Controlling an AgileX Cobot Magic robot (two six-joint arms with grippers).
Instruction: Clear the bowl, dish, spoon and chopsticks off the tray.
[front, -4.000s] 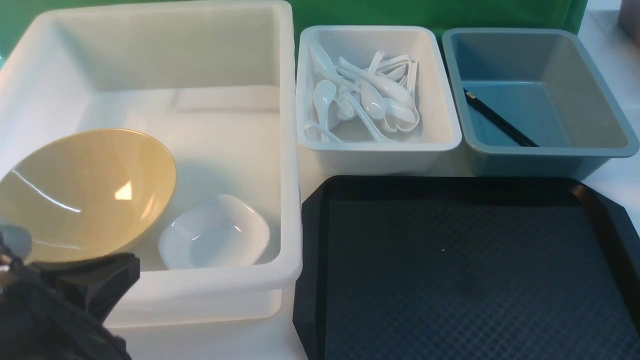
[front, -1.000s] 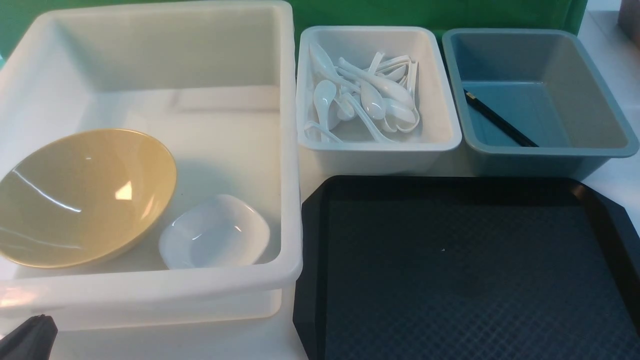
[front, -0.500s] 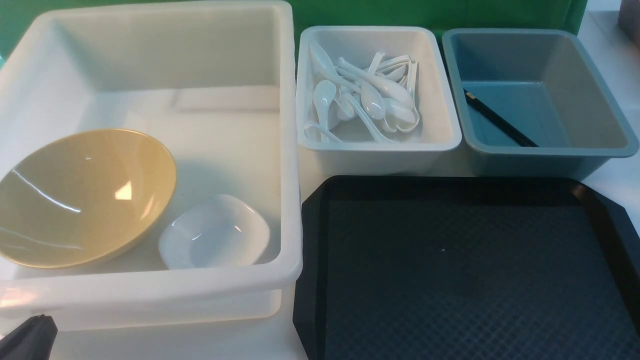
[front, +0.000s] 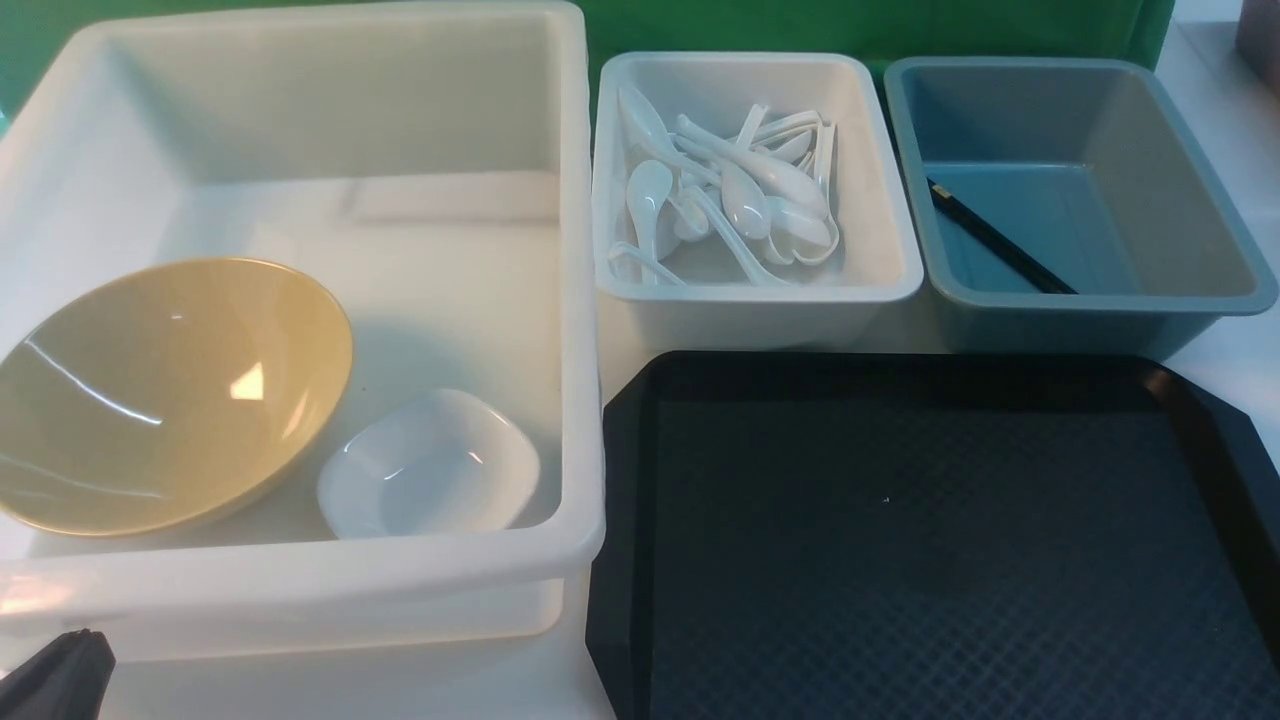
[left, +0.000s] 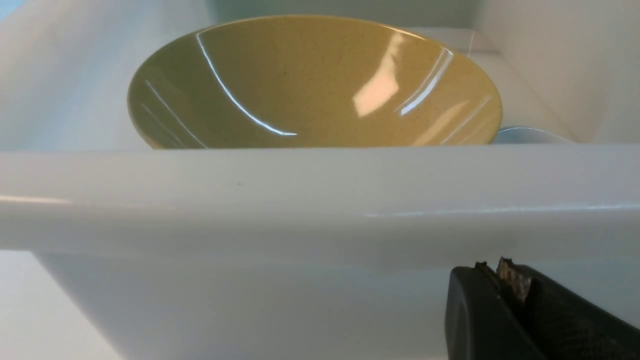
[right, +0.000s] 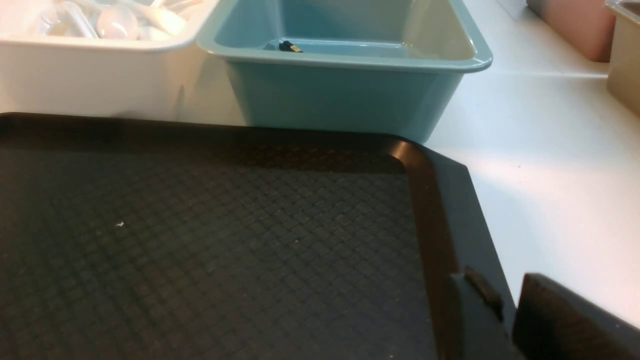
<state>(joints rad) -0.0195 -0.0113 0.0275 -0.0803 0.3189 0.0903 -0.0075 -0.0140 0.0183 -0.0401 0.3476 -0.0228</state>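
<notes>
Claw (left: 505, 280) on the left pressed together, empty, outside the big white tub (left: 320, 200).

Big white tub (front: 585, 300) at left. Small white tub (front: 880, 150) w/ pile of white spoons (front: 735, 195), centre back. Blue-grey tub (front: 1180, 170) just beside it, at right. White tabletop (right: 550, 165) under all; green backdrop (front: 850, 25) behind. Pinkish container (right: 570, 25) beyond blue-grey tub.

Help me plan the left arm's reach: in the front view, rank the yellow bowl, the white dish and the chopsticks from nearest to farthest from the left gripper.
From the left gripper, at the near left corner:
1. Bowl, left side of the big white tub.
2. Dish, right of the bowl in that tub.
3. Chopsticks, in the blue-grey tub far right.
</notes>
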